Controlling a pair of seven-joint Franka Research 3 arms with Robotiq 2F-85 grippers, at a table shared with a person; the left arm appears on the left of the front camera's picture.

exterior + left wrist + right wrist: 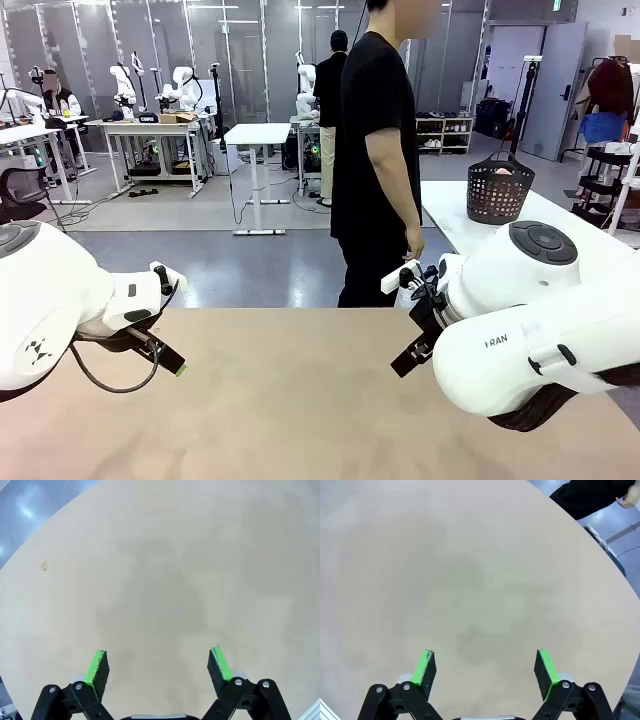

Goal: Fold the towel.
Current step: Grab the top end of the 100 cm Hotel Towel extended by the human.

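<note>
A bit of pale pink cloth, the towel (pixel 503 170), shows over the rim of a dark basket (pixel 498 195) on a white table at the far right, well away from both arms. My left gripper (pixel 170 360) hovers over the tan table (pixel 290 400) at the left. In the left wrist view that gripper (pixel 159 665) is open, with bare tabletop between its green pads (pixel 96 667). My right gripper (pixel 412 352) hangs over the table's right half. The right wrist view shows it (pixel 486 667) open and holding nothing.
A person in a black shirt (pixel 372 150) stands at the table's far edge, turned sideways, one hand (pixel 414 240) hanging down. A small spot (pixel 44 565) marks the tabletop. Other tables and a person stand farther back.
</note>
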